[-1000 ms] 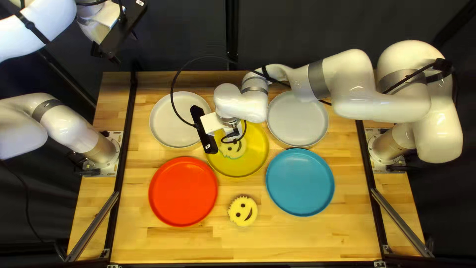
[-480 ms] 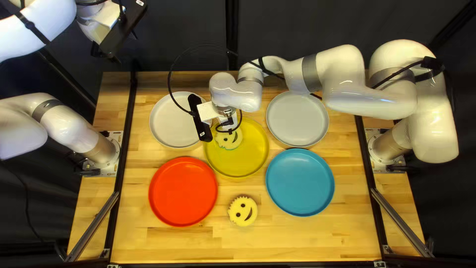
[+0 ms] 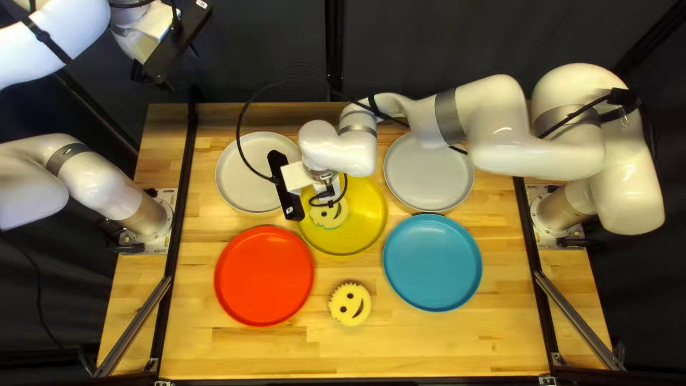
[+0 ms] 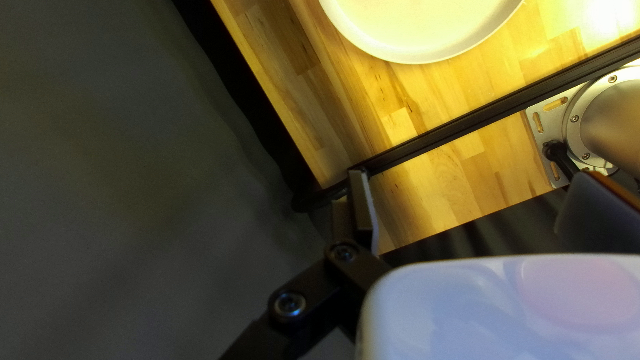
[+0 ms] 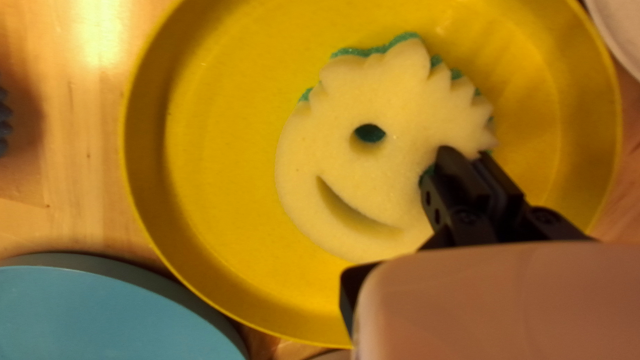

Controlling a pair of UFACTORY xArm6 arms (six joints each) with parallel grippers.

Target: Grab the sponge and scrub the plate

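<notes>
Top left view: a smiling sponge (image 3: 329, 215) is held inside the round rim of the smooth yellow plate (image 3: 350, 239). It is made of soft, pale yellow foam with a green layer under it, and is cut with spiky hair, an egg-shaped eye hole and a curved smile. It is pinched near its edge by the right end effector (image 3: 330, 193), with one finger poked into the other eye hole.

The left end effector (image 3: 161, 64) is held up high by the tabletop's far left corner, and its two fingers are spread apart.

A second sponge (image 3: 350, 304), round and smiling too, is set between the flat red plate (image 3: 264, 276) and the flat blue plate (image 3: 433, 262), a bit nearer the front. A white plate (image 3: 246, 175) and a gray plate (image 3: 429, 175) are placed at the back. The tabletop (image 3: 443, 350) is made of shiny wood strips.
</notes>
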